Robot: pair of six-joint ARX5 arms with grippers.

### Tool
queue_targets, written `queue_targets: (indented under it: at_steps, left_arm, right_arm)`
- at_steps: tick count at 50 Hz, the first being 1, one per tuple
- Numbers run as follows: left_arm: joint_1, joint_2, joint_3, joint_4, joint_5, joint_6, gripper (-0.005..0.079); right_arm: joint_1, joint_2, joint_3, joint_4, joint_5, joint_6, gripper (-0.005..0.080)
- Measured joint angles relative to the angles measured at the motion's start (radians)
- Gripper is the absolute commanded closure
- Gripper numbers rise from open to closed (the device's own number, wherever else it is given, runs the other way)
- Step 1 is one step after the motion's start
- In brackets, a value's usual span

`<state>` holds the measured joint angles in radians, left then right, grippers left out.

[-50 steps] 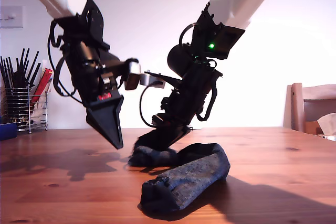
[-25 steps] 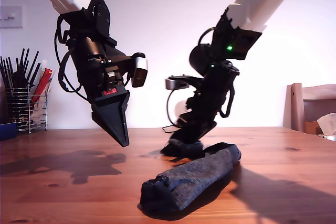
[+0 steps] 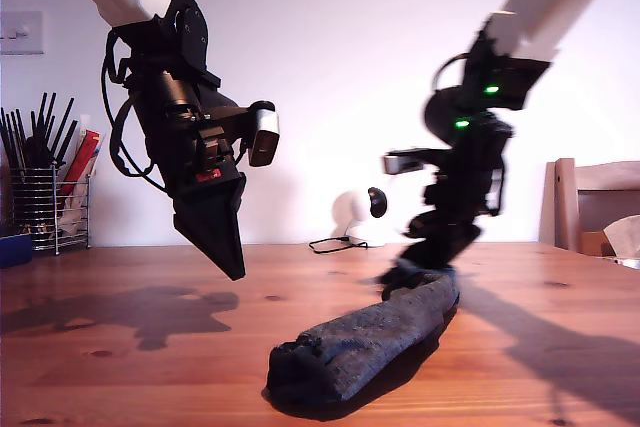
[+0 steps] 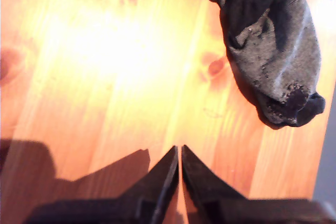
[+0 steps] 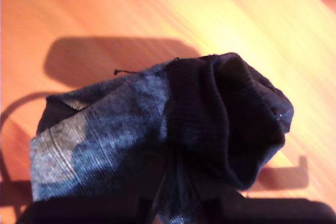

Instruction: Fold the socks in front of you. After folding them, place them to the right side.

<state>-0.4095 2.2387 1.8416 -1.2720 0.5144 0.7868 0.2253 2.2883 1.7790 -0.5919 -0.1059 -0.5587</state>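
You are watching the socks [image 3: 365,340] being drawn out: over the last second the arm at the exterior view's right has been travelling further toward that side and lifting, and the bundle that lay curled on the table [image 3: 120,357] is now stretching into one long roll. That suggests the pull-out stage is nearly done and the fold itself is still to come, with nothing yet set aside. That arm is carrying my second gripper [image 5: 176,203], whose jaws are clamped on the dark cuff end of the socks [image 5: 220,114]; the knit is bunching right at the tips and spilling out ahead of them, so you are seeing cloth where a gap would be. My first gripper [image 4: 179,153] is hanging above the wood with its jaws pressed together on nothing, touching neither cloth nor table, and it has barely shifted in the last half second. From it, the free toe end of the socks [image 4: 273,51] is lying ahead and off to one side, well clear of the tips.
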Motion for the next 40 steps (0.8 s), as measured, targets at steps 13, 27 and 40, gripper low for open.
queue_targets:
  at_steps: [13,27,40]
  left_arm:
    - [0.000,0.000,0.000,0.054,0.000,0.000,0.0762]
    - [0.000,0.000,0.000,0.077,0.000,0.000,0.0762]
    - [0.000,0.000,0.000,0.135,0.046,-0.002,0.0762]
  right_arm:
    - [-0.048,-0.008,0.026,-0.169,-0.015,-0.068,0.0765]
    - [-0.039,-0.023,0.027,-0.285,-0.023,-0.046,0.0765]
    - [-0.038,-0.048,-0.010,-0.328,-0.072,-0.040,0.0765]
